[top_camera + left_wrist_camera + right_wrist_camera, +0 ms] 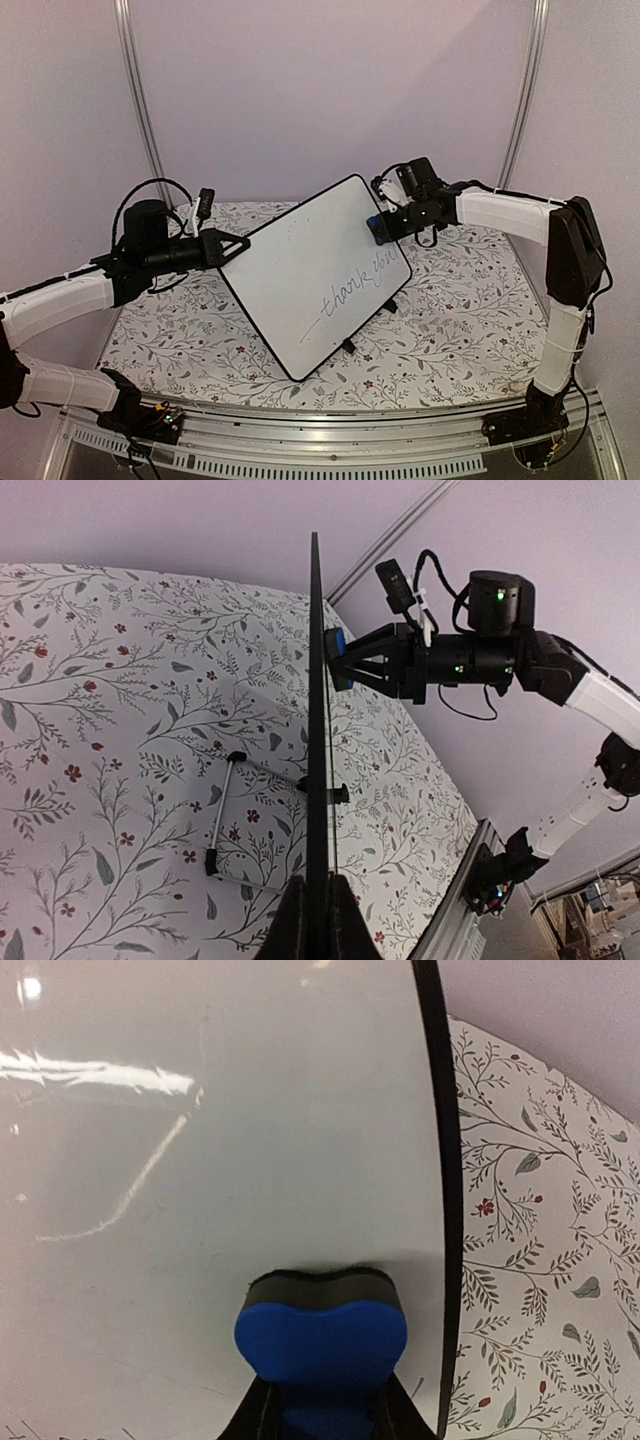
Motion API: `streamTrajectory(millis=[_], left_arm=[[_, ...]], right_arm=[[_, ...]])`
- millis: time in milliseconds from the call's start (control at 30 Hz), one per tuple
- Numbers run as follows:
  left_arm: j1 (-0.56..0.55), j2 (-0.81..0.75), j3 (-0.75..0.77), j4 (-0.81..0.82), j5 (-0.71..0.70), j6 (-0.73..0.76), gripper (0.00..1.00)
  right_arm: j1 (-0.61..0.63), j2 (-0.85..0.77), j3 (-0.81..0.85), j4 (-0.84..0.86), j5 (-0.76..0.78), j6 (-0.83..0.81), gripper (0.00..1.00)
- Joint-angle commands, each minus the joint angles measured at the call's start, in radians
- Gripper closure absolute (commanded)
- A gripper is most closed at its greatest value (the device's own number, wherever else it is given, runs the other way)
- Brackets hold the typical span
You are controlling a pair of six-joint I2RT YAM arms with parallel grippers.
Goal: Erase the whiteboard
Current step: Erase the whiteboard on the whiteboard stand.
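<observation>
The whiteboard [300, 270], glossy white with a thin black frame, stands tilted over the floral table, with "thank you" handwritten [355, 285] low on its right side. My left gripper [228, 250] is shut on the board's left edge. In the left wrist view the board [317, 730] shows edge-on, with the left gripper [318, 905] clamping it from both sides. My right gripper [385, 225] is shut on a blue eraser [374, 228]. The eraser [320, 1340] presses its dark felt against the board face [200, 1160], close to the black frame [447, 1210], with the right gripper [320, 1415] to the right of it.
A silver stand bar with black ends [222, 815] lies on the floral tablecloth [450, 320] behind the board. Small black feet [348, 345] stick out at the board's lower edge. An aluminium rail [330, 455] runs along the near table edge, and walls close in behind.
</observation>
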Motion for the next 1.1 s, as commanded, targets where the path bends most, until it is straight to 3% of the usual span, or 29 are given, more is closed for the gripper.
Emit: streamTrajectory(millis=[0, 500, 700, 1067], left_arm=[[-0.016, -0.013, 0.020, 0.116, 0.079, 0.062, 1.00], [-0.016, -0.017, 0.020, 0.118, 0.083, 0.058, 1.00], [-0.016, -0.015, 0.020, 0.119, 0.084, 0.057, 1.00], [-0.017, -0.022, 0.021, 0.105, 0.062, 0.066, 1.00]], right_arm=[[0.036, 0.056, 0.064, -0.007, -0.025, -0.024, 1.00], [0.100, -0.073, -0.253, 0.054, 0.003, 0.041, 1.00], [0.149, -0.084, -0.215, 0.053, 0.010, 0.022, 1.00], [0.357, -0.036, -0.139, 0.041, 0.134, -0.073, 1.00]])
